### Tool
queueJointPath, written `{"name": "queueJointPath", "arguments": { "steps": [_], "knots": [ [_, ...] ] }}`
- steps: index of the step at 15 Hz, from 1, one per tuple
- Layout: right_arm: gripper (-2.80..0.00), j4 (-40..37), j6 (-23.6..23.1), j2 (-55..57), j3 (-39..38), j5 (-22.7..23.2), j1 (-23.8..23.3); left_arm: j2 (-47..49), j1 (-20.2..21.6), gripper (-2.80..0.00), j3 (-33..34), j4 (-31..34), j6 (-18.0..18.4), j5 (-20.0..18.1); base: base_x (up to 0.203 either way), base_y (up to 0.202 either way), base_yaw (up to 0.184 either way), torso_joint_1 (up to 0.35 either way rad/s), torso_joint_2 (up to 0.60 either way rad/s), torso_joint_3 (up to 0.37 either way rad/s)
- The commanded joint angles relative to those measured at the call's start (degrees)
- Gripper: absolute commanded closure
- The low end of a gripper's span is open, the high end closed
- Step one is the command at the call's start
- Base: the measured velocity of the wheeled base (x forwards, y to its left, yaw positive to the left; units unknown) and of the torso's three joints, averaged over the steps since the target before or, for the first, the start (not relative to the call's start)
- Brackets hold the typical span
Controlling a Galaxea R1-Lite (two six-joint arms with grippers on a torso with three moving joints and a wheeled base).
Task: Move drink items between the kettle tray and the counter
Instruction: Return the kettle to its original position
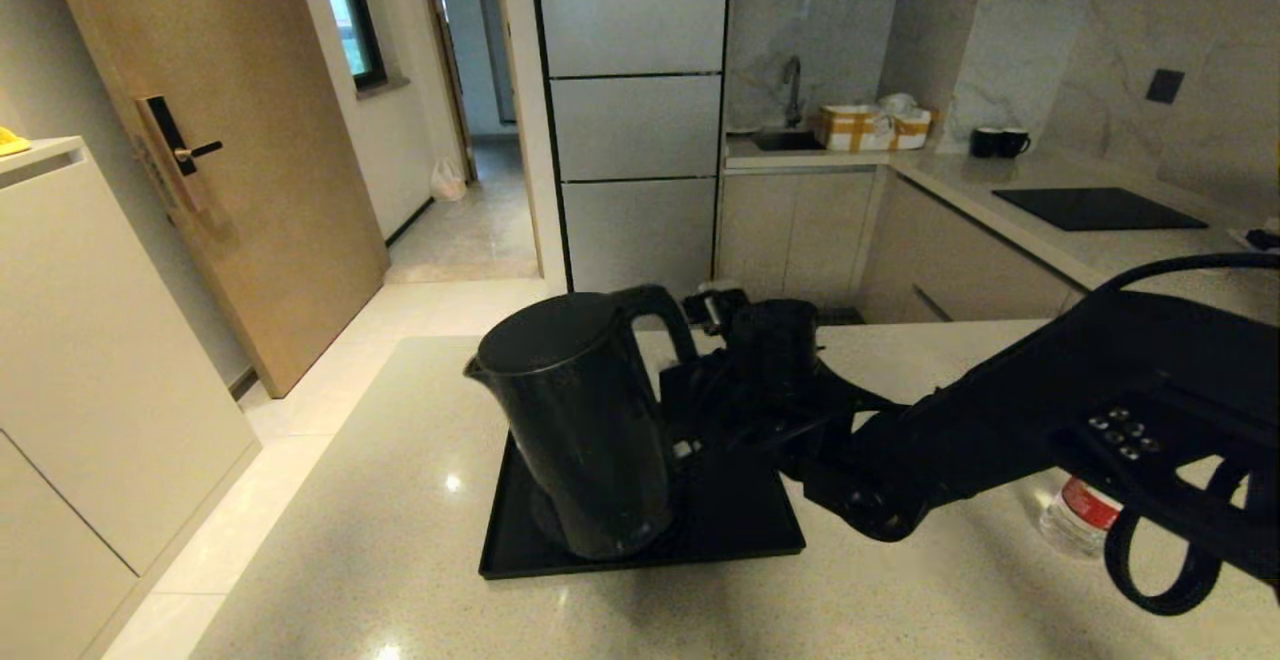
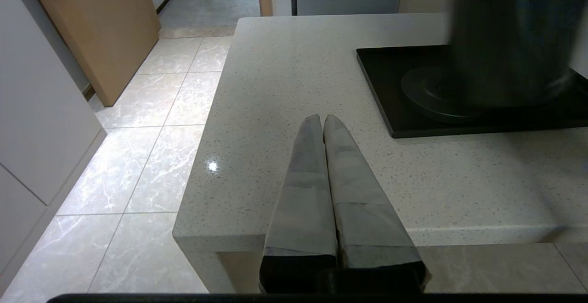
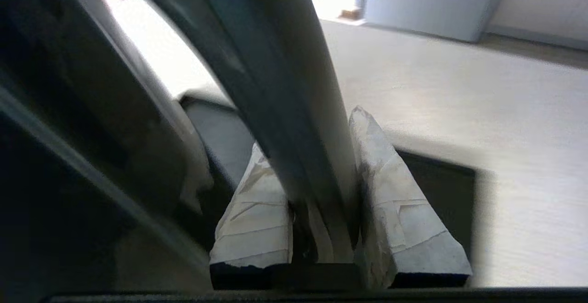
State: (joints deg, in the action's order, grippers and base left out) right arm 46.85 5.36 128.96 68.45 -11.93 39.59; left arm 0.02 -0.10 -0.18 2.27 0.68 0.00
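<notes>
The tall black kettle (image 1: 580, 430) leans a little over the black kettle tray (image 1: 740, 520) on the beige counter (image 1: 380, 540). My right gripper (image 1: 690, 385) reaches in from the right and is shut on the kettle's loop handle (image 3: 294, 110), which runs between its taped fingers (image 3: 399, 202). In the left wrist view the kettle (image 2: 510, 36) is shifted off the round base (image 2: 427, 96), and I cannot tell whether it touches it. The red-labelled water bottle (image 1: 1078, 518) stands on the counter at the right, half hidden by my arm. My left gripper (image 2: 321, 119) is shut and empty, low by the counter's near left corner.
The counter ends at a left edge (image 2: 202, 147) with tiled floor (image 2: 138, 156) below. Far off on the back worktop are two dark mugs (image 1: 1000, 142), a flush black cooktop (image 1: 1100, 208) and a cardboard box (image 1: 875, 127) by the sink.
</notes>
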Motion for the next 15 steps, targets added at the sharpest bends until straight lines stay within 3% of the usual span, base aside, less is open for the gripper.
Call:
{"name": "queueJointPath", "arguments": {
  "steps": [1,7,15],
  "knots": [
    [0.0,0.0,-0.1,4.8,3.4,-0.1,1.2,0.0,0.0,0.0,0.0,0.0,0.0,0.0,0.0,0.0,0.0,0.0,0.0,0.0],
    [0.0,-4.0,-0.3,11.1,13.2,-0.1,1.4,0.0,0.0,0.0,0.0,0.0,0.0,0.0,0.0,0.0,0.0,0.0,0.0,0.0],
    [0.0,-5.3,-0.2,11.5,15.3,0.0,0.5,0.0,0.0,0.0,0.0,0.0,0.0,0.0,0.0,0.0,0.0,0.0,0.0,0.0]
  ]
}}
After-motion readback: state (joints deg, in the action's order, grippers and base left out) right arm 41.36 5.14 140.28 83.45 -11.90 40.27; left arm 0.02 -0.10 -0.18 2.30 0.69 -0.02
